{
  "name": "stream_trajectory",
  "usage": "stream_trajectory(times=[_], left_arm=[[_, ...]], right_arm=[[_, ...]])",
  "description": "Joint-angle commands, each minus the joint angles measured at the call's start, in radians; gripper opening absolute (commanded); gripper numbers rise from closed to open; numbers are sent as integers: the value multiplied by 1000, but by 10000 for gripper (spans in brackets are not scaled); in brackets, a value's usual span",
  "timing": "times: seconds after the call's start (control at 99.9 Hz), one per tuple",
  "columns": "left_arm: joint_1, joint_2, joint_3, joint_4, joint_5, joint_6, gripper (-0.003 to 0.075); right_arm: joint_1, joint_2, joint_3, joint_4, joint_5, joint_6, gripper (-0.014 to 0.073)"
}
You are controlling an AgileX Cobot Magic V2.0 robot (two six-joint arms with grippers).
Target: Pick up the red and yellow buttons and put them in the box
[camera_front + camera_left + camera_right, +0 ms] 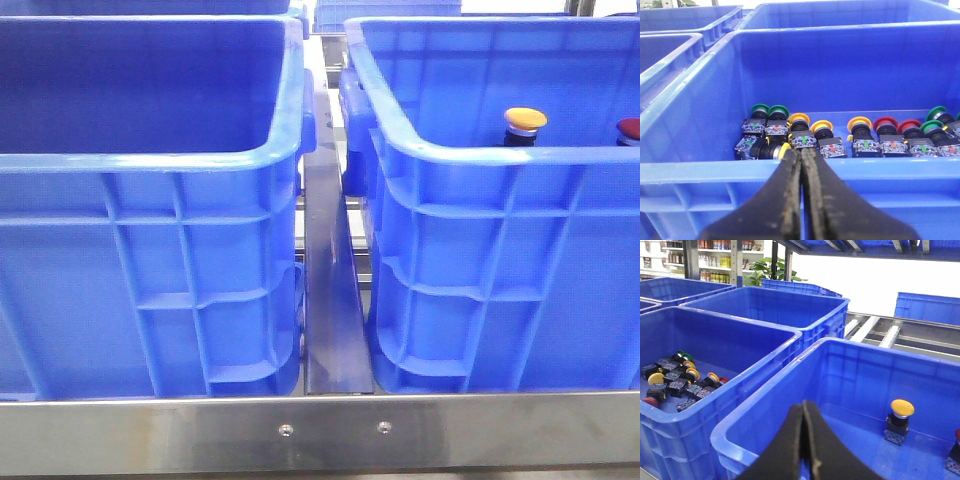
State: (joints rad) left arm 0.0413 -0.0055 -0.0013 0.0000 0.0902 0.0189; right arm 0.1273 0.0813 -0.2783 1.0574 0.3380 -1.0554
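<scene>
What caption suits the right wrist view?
Shut right gripper over a bright blue plastic crate holding an upright yellow-capped push button; the neighbouring blue crate stores assorted buttons.

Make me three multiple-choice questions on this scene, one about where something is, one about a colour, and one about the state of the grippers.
1. Where does the yellow button stand?
A. Upright in the right-hand crate
B. On the metal rail between the crates
C. In a gripper

2. Which cap colour in the left crate's pile of buttons does the task not call for?
A. Red
B. Yellow
C. Green

3. How are the left gripper and right gripper?
A. Both wide open
B. Both shut, empty
C. Each clamped on a button

Answers: 1 A, it stands on that crate's floor. 2 C, green caps lie among the red and yellow ones. 3 B, their fingers meet with nothing between.
</scene>
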Motion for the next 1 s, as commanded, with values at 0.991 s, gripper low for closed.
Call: stream_trajectory(times=[0.991], left_arm=[[2, -31, 20, 0, -85, -9, -20]], right_arm=[[-8, 14, 5, -442, -338, 387, -102]])
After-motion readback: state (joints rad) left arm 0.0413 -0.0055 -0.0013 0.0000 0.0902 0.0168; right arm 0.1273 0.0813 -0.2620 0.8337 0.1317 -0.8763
